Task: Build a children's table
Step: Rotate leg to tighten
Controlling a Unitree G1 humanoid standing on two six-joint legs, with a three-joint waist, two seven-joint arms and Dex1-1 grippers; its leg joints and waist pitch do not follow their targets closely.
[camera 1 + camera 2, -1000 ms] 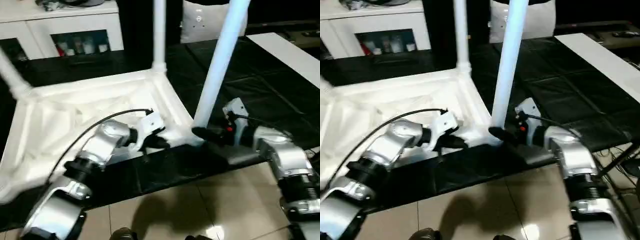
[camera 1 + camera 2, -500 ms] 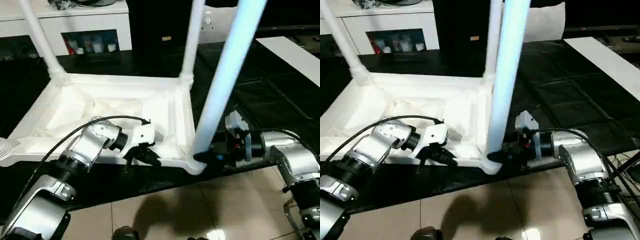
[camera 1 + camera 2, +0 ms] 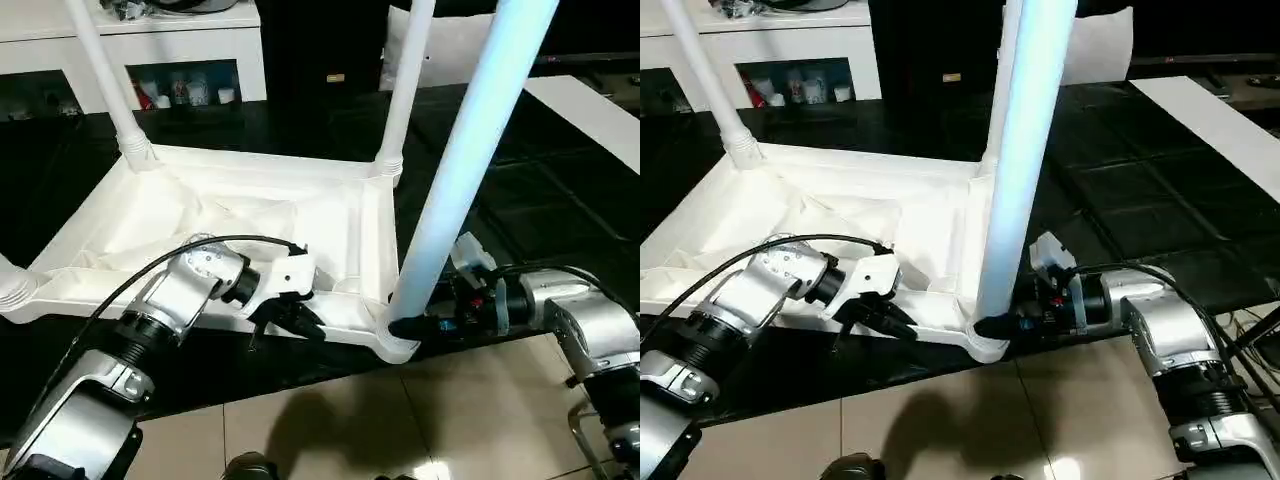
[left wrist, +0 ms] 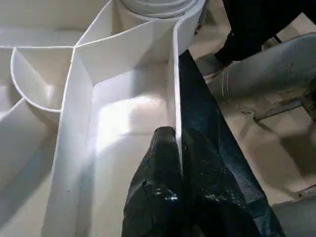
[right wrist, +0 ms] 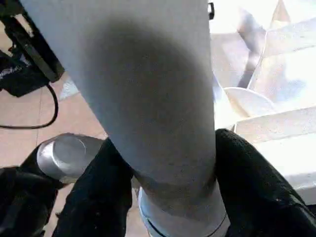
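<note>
Near-corner leg gripped at its base; tabletop lies inverted on the black desk.

The right tool has its fingers either side of the foot of the near leg, clasping it where it enters the corner socket. That leg's long axis stands near upright, directly ahead of this tool; the right arm is the nearer. The left tool is pinched shut on the tabletop rim wall. Count: one tabletop, four legs visible, two tools.
</note>
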